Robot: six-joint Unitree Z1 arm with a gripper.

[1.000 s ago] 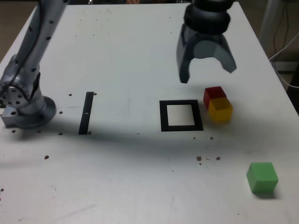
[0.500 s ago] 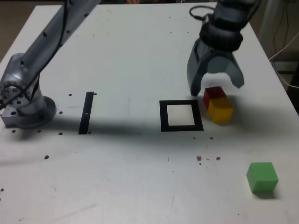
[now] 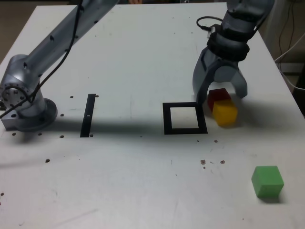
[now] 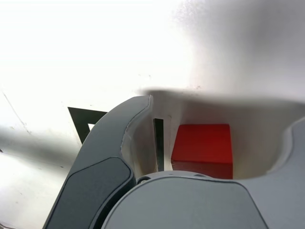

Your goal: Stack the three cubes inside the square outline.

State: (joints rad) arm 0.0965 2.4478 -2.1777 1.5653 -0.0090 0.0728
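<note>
Reaching for the red cube (image 3: 218, 95) appears to be the step in hand. From the exterior view's left to its right, the items of the task lie as follows: the outline (image 3: 167, 119) on the table (image 3: 133, 191), with 0 cubes inside; the gripper (image 3: 221, 97) at the red cube, its 2 jaws spread to either side with space showing within; the yellow cube (image 3: 225, 113) just beside the red, on the side nearer the camera; and the green cube (image 3: 268, 182), well apart. The gripper is released and grasps 0 cubes.

Next move, as judged: centre the jaws on the red cube, close, lift, and set it inside the outline as layer 1. Caution: the yellow cube may be nudged as the jaws close or lift. The other 2 cubes would then be stacked on top.

Surface, left to right: the arm's base (image 3: 33, 117) stands at the white table's left side; the black strip (image 3: 87, 116) lies between base and outline. Small dark marks dot the surface, and a soft shadow runs across it. Room: pale cables (image 3: 292, 49) hang beyond the table's right edge, against a dim background.
</note>
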